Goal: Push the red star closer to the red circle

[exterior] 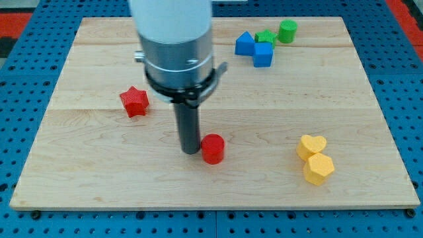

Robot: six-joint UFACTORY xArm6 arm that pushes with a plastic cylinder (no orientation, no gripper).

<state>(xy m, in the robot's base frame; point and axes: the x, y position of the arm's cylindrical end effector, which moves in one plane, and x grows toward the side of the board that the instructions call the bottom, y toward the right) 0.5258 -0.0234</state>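
Pale wooden board [370, 99] is laid over a blue pegboard, and the blocks are spread across it. No jaws are carried by the arm, only a straight dark rod, and nothing is held by it; my tip [190, 151] rests on the wood just left of the red circle [213, 149], touching it or nearly so. The red star [134, 101] lies well apart from the tip, farther back and to the left. At the far right a blue triangle-like block [245, 43], a blue cube [263, 54], a green star [266, 37] and a green cylinder [287, 31] are clustered, while two yellow blocks [314, 159] sit touching at the near right. For the step to be done well, the tip is best drawn clear of the circle without nudging it, carried around to the star's far-left side, and then driven along the line joining star and circle. A slow, centred push is judged safest, since the star's points may make it turn and slip off the rod. The push should probably be stopped just short of the circle.
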